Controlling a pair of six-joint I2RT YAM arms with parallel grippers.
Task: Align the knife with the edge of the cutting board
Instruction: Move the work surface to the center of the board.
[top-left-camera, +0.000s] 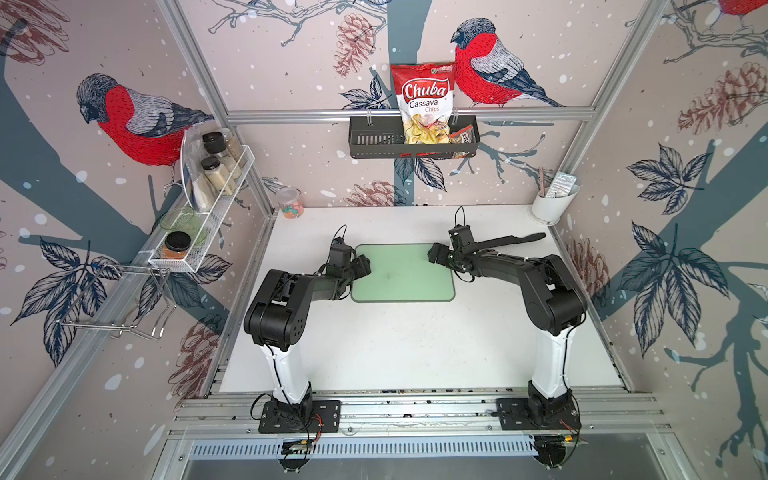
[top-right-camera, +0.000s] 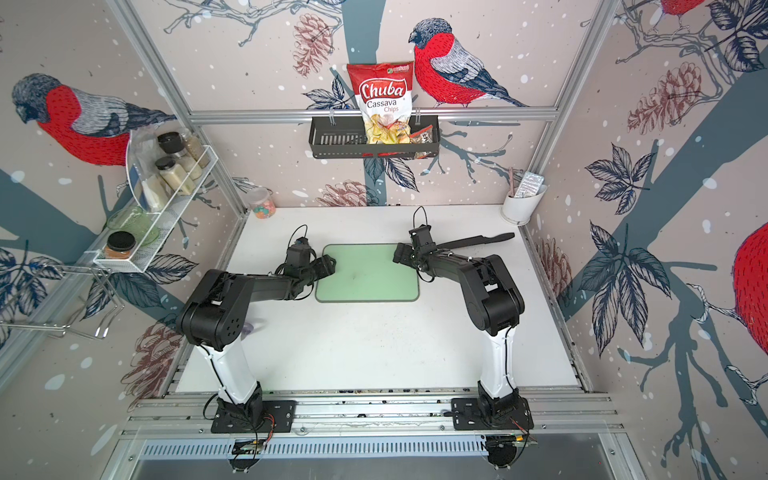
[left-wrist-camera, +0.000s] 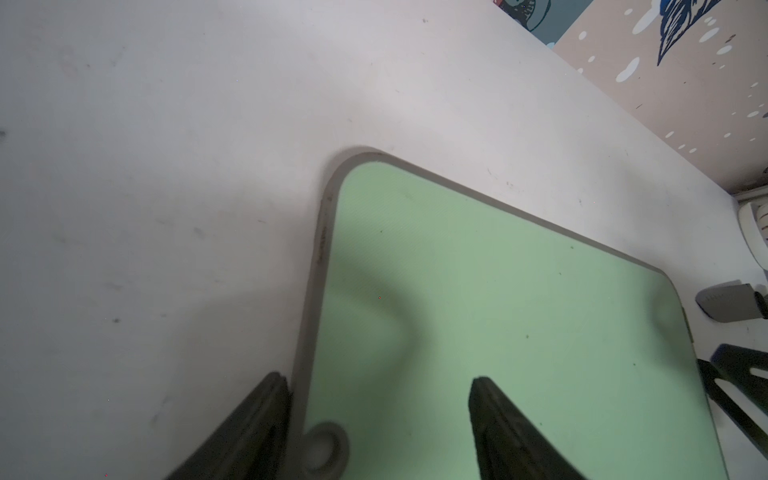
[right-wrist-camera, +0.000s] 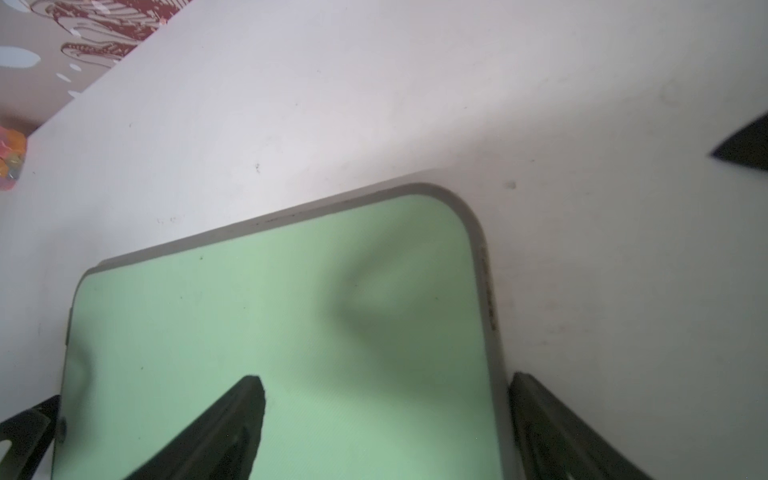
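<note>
**Knife** (top-left-camera: 509, 240): black, laid flat on the table (top-left-camera: 415, 349), just right of the far right corner of the cutting board (top-left-camera: 403, 274) and apart from it. Its length runs roughly left to right, with the slim handle toward the right wall. No board edge is followed. It is held by neither claw.

**Cutting board:** pale green with a grey rim, flat at mid-table, long sides running left to right. A hole (left-wrist-camera: 326, 449) is set near the left short edge.

**Left claw** (left-wrist-camera: 376, 378): jaws parted, set astride the board's left short edge, one finger over the table and one over the board. Nothing is gripped.

**Right claw** (right-wrist-camera: 386, 378): jaws wide, set astride the right short edge. It is empty.

**Progress:** judged early. The alignment is not yet done. The knife remains to be taken or pushed, turned and laid along an edge.

**Hidden:**
- In both top views the blade end is covered by the right arm's wrist.
- In the right wrist view only a dark pointed tip (right-wrist-camera: 744, 149) is caught at the picture's edge.
- Whether the fingers touch the board or the table cannot be told.
</note>
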